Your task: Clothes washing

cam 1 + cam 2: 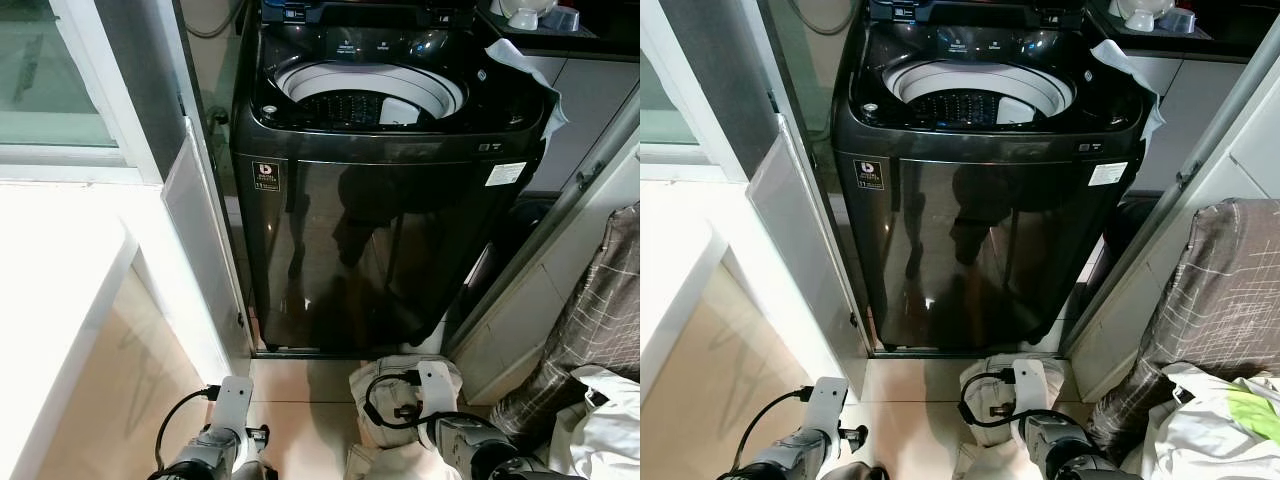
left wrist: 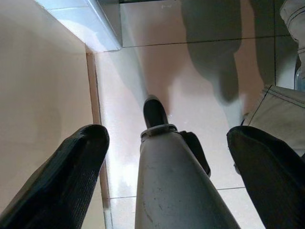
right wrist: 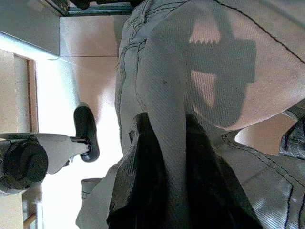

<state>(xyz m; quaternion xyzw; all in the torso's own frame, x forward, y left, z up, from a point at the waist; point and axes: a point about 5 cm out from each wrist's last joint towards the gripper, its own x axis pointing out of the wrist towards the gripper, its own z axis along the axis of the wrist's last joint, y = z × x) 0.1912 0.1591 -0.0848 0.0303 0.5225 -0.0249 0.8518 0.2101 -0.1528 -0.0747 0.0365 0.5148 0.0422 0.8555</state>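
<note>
Jeans (image 3: pixel 157 71), beige, pinched in right hand (image 3: pixel 164 157) low by the floor, not yet loaded. Washing machine (image 1: pixel 380 240) ahead, lid up, drum (image 1: pixel 365 100) looks near empty. Left hand (image 2: pixel 167 148) spread wide, holding nothing.

washing machine (image 1: pixel 385 250): glossy black front, reflective | trousers (image 3: pixel 190 71): pale ribbed cloth, stitched seams | floor (image 2: pixel 190 86): smooth shiny tile | left end effector (image 2: pixel 167 191) fingers (image 2: pixel 62 181): matt black, finely ribbed
</note>
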